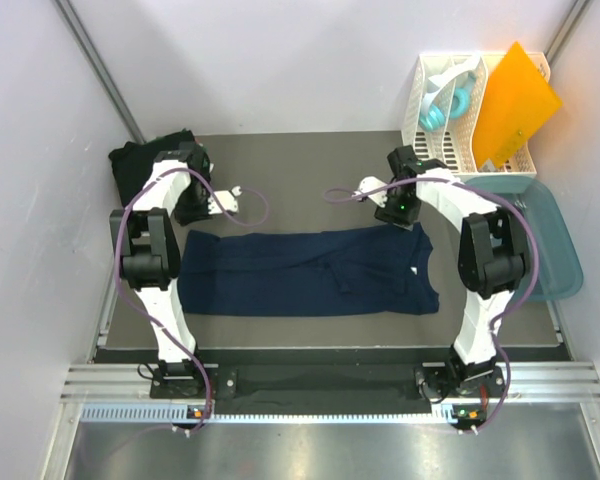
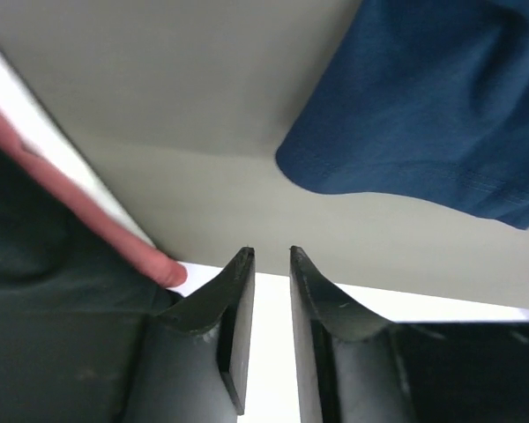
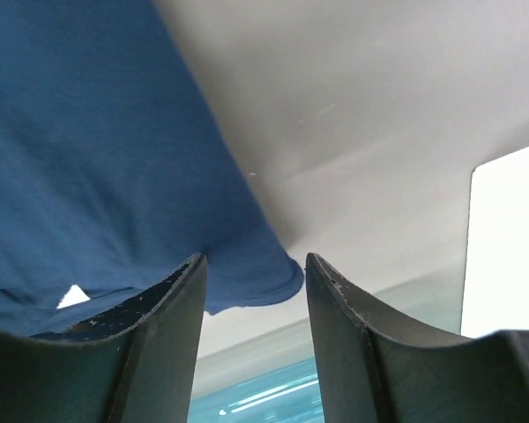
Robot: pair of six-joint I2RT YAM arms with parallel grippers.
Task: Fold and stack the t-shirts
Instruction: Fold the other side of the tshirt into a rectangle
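A navy blue t-shirt (image 1: 310,272) lies folded lengthwise across the middle of the table. Its white neck label (image 3: 70,295) shows in the right wrist view. A heap of dark t-shirts (image 1: 145,160) sits at the back left corner. My left gripper (image 1: 195,210) hovers between that heap and the navy shirt's left end (image 2: 441,97). Its jaws (image 2: 271,253) stand slightly apart with nothing between them. My right gripper (image 1: 405,215) is just above the navy shirt's back right corner (image 3: 97,150), open (image 3: 256,260) and holding nothing.
A teal plastic tub (image 1: 555,240) lies at the right edge of the table, also seen as the teal tub (image 3: 264,397) below the right fingers. A white slotted rack (image 1: 460,110) with an orange sheet (image 1: 515,100) stands at the back right. Purple cables (image 1: 260,205) loop off both wrists.
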